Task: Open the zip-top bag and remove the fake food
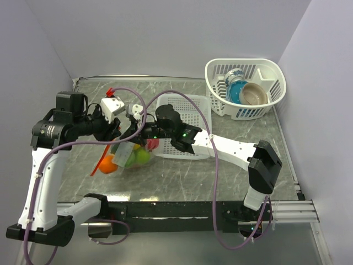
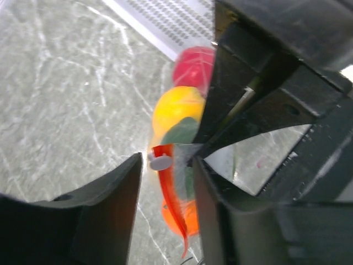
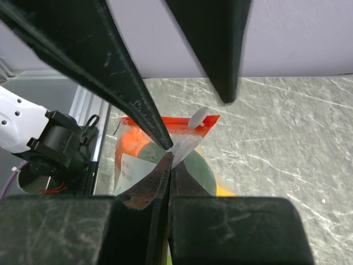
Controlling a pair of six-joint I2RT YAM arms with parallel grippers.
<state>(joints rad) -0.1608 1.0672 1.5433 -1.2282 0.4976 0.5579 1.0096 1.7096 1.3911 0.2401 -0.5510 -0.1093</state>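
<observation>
The clear zip-top bag (image 1: 128,155) hangs just above the table with the fake food inside: an orange fruit (image 1: 107,164), a green one (image 1: 142,157) and a red one (image 1: 152,144). My right gripper (image 3: 170,158) is shut on the clear film just under the orange-red zip strip (image 3: 165,122). My left gripper (image 2: 167,161) is open, and its fingers straddle the strip and its white slider (image 2: 161,162). In the left wrist view, red (image 2: 193,63), yellow (image 2: 176,110) and orange (image 2: 190,218) fruits show through the bag. The two grippers meet above the bag in the top view (image 1: 129,132).
A flat white slotted basket (image 1: 190,110) lies right behind the bag, under the right arm. A taller white basket (image 1: 276,94) with blue and tan dishes stands at the back right. The table's metal rail runs along the near edge.
</observation>
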